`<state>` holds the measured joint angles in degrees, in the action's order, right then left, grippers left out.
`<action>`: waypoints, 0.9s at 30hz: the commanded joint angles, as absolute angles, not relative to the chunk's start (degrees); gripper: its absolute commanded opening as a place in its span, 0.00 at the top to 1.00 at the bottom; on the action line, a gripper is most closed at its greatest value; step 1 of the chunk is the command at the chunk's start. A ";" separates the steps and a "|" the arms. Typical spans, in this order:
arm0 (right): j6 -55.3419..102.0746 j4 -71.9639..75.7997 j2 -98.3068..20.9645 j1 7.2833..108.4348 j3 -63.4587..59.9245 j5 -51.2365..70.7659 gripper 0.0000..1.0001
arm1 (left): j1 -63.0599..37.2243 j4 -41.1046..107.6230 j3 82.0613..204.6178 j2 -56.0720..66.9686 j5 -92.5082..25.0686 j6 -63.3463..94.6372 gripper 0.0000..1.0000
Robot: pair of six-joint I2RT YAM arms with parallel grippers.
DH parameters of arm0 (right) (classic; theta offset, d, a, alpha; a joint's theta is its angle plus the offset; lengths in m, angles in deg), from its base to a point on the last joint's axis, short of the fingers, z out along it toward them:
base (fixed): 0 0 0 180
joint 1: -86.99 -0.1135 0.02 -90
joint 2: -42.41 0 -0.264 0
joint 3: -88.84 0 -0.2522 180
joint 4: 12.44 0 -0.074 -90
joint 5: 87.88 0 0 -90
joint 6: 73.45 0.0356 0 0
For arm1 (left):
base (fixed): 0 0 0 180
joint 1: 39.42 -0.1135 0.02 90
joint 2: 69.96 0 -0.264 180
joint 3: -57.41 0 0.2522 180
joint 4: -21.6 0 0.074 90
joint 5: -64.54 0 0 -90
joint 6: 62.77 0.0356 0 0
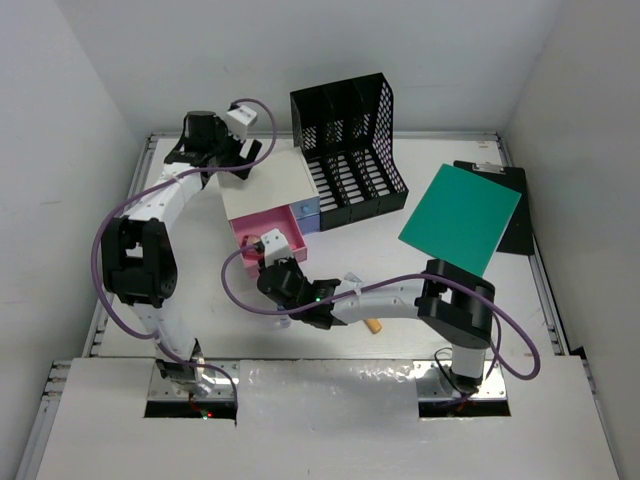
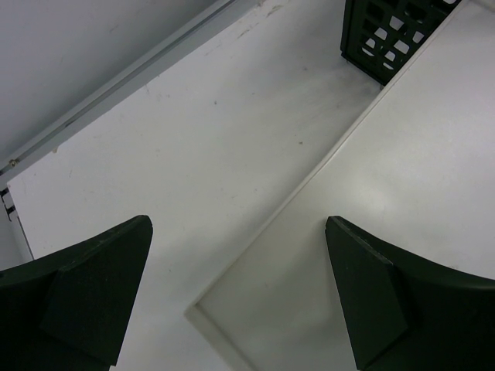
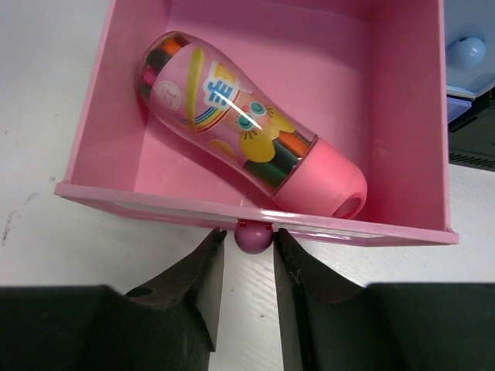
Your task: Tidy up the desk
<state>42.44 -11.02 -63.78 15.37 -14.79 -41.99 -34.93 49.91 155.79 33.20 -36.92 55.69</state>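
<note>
Flanking the knob (image 3: 254, 236) on the pink drawer (image 3: 155, 202) front, the right gripper (image 3: 249, 243) is partly open; the left gripper (image 2: 238, 232) gapes wide over the drawer box (image 2: 402, 201) corner and desk (image 2: 193, 131).

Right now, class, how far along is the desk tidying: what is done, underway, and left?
Done: the crayon tube lies inside the open pink drawer. Underway: the right gripper flanks the drawer's knob, seemingly to push it shut. Remaining: the green folder, clipboard and a small tan stick sit loose on the desk; the left gripper hangs open, empty.
</note>
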 commanded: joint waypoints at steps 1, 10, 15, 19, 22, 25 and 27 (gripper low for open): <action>42.74 -17.21 -63.06 15.18 -14.12 -44.46 0.72 | -35.20 48.98 155.28 30.76 -37.85 56.75 0.07; 37.82 -25.13 -62.53 16.32 -15.44 -44.82 0.99 | -35.20 50.83 152.74 30.77 -40.92 58.07 0.07; 36.59 -26.54 -62.79 18.25 -15.09 -43.58 1.00 | -35.20 51.88 151.50 30.50 -43.12 57.64 0.07; 36.59 -31.26 -64.11 19.48 -16.23 -40.95 1.00 | -35.20 52.76 150.19 30.59 -43.91 57.02 0.11; 34.58 -36.10 -65.86 19.57 -16.84 -40.85 1.00 | -35.20 53.73 149.40 30.77 -44.09 56.32 0.15; 32.55 -42.15 -67.10 19.84 -17.55 -42.61 1.00 | -35.20 53.47 148.08 30.50 -44.18 54.74 0.17; 31.67 -44.98 -67.71 20.54 -17.64 -41.74 1.00 | -35.29 53.47 147.55 30.68 -44.53 54.03 0.17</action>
